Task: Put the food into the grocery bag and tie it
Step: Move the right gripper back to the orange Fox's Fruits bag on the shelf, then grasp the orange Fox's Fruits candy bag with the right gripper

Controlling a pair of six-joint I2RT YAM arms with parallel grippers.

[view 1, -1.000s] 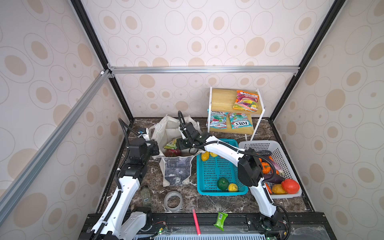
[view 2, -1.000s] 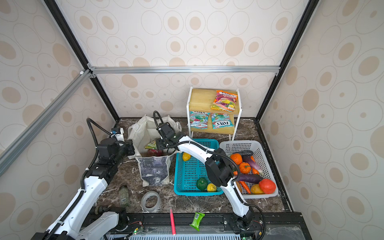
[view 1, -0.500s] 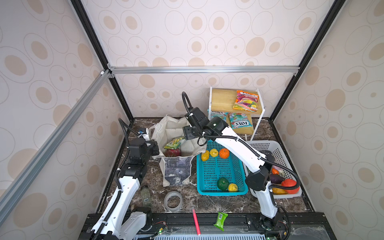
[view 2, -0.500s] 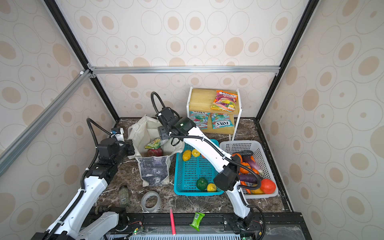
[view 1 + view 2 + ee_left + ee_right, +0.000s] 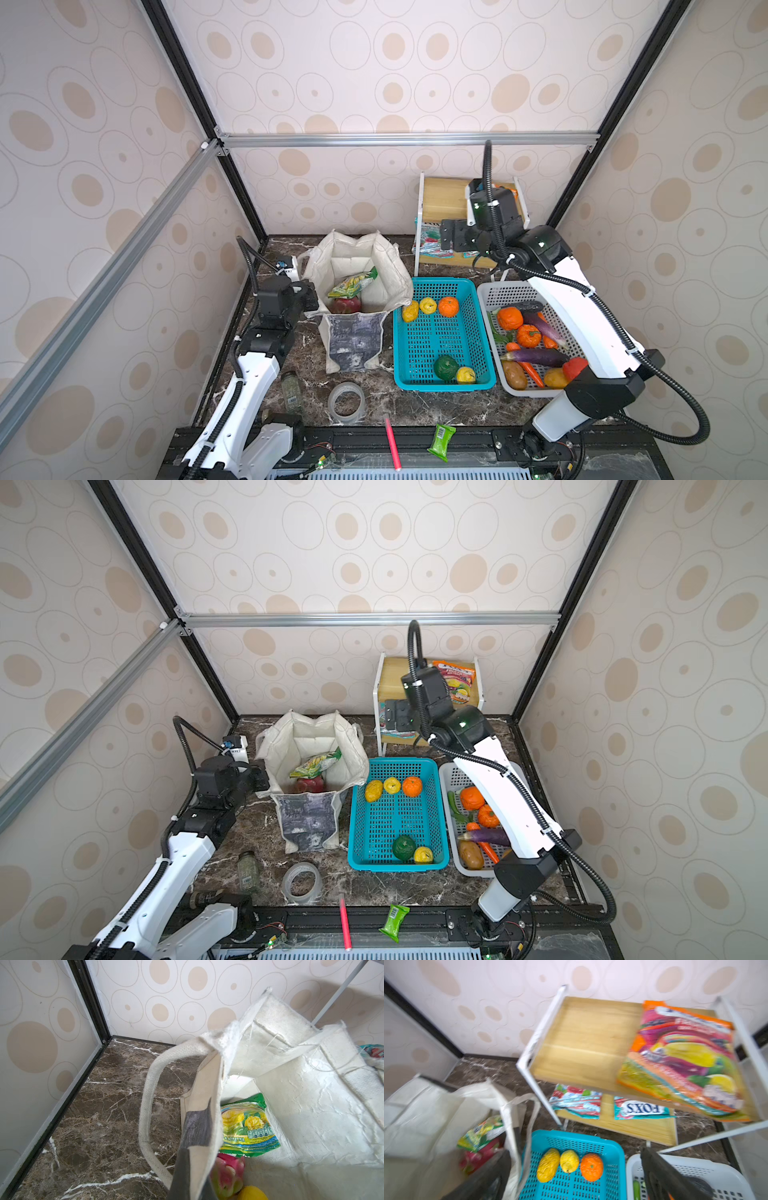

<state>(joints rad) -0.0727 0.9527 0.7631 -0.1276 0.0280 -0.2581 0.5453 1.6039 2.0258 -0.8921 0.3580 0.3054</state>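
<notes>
The grocery bag (image 5: 357, 257) stands open left of the baskets, holding a green snack packet (image 5: 353, 282) on a pink dragon fruit (image 5: 345, 305). My left gripper (image 5: 309, 297) is shut on the bag's left rim; in the left wrist view the grey-printed panel (image 5: 197, 1136) runs down between the jaws, which show dark at the bottom edge. My right gripper (image 5: 451, 241) hangs high in front of the shelf, wide open and empty, its fingers (image 5: 670, 1178) dark at the edge of the right wrist view. An orange snack packet (image 5: 685, 1059) lies on the top shelf. More food fills both baskets.
The teal basket (image 5: 440, 384) holds yellow fruits, an orange and a green one. The white basket (image 5: 498, 291) holds eggplants and orange vegetables under my right arm. FOX'S packets (image 5: 641, 1108) lie on the lower shelf. A tape roll (image 5: 347, 403), jar (image 5: 292, 390), red pen (image 5: 392, 442) and green wrapper (image 5: 442, 440) lie in front.
My right gripper has risen out of the bag, swung right and back to the shelf, and opened wide. The green packet stays in the bag. The left arm has not moved.
</notes>
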